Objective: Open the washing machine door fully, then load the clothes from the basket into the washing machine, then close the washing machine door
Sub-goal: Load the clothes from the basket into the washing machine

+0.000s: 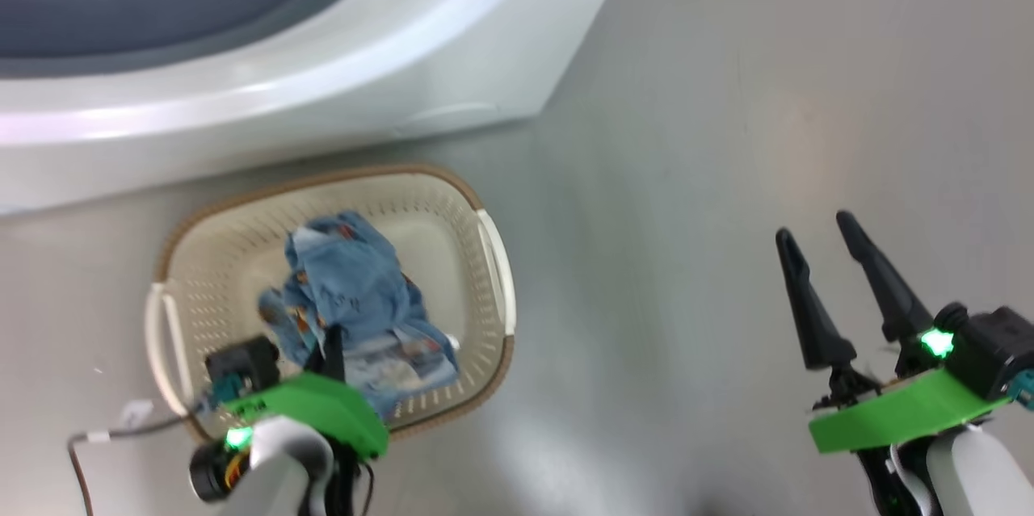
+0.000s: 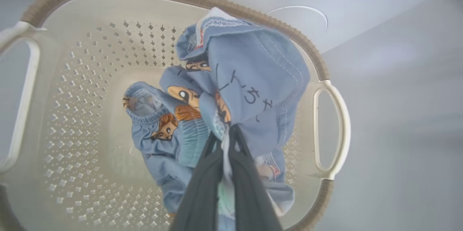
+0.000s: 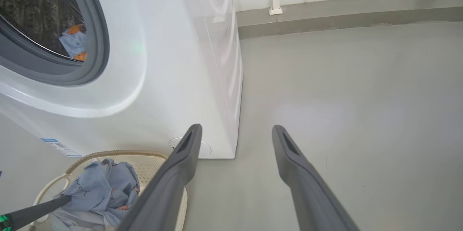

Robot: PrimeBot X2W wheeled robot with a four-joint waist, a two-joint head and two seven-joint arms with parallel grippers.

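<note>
Some dark writing (image 2: 249,92) was seen on the clothes (image 2: 275,68), near the middle of the left wrist view. It was printed on the light-blue cloth in thin, hand-drawn strokes. The signs looked like Japanese letters, and one was shaped like "ち". The whole word could not be read for sure, because the cloth was folded. In the head view the same writing was seen as tiny dark marks, too blurred to read. A small blue label (image 3: 59,147) was stuck low on the white front of the washing machine (image 3: 170,79), at the lower left of the right wrist view. Its print was too small to be read.
</note>
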